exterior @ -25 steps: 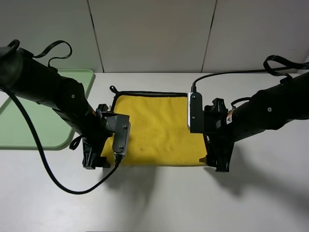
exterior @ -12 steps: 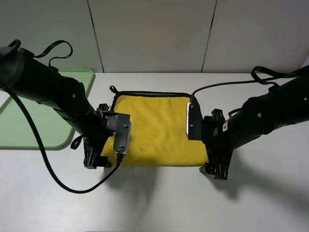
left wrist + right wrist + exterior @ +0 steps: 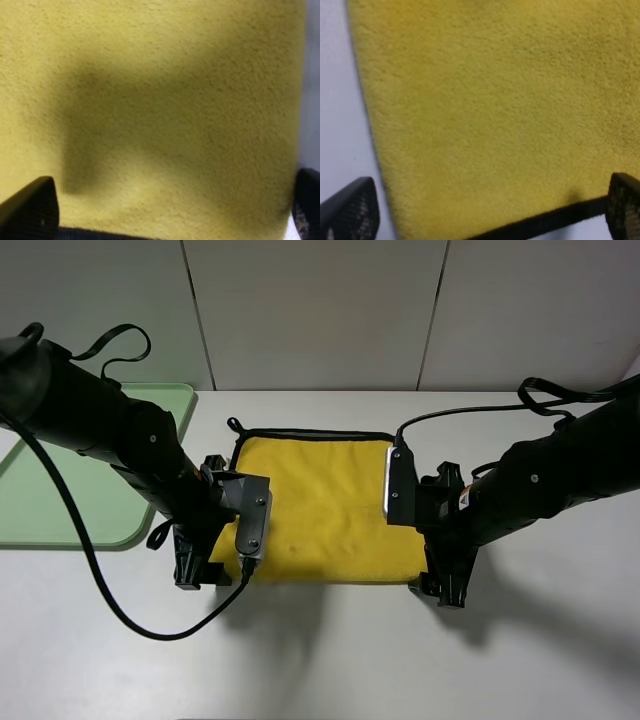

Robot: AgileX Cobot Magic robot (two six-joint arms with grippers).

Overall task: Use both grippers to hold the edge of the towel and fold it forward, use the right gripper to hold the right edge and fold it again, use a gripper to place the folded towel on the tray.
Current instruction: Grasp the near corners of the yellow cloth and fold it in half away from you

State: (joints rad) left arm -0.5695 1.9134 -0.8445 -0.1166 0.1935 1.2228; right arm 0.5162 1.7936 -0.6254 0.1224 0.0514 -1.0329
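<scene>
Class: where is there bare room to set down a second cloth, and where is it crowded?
Free: the table strip in front of the towel; the strip between towel and wall; the tray's visible part. Crowded: the towel's near corners, under the left pincer and right pincer.

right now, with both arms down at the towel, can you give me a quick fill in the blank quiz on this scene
1. The towel lies flat on the table; its plush is bright ____.
2. In the high view, the pale-green tray sits to the towel's ____.
3. The left gripper and right gripper are at the towel's near corners, jaws not shut but ____.
Missing words: yellow; left; open.
</scene>
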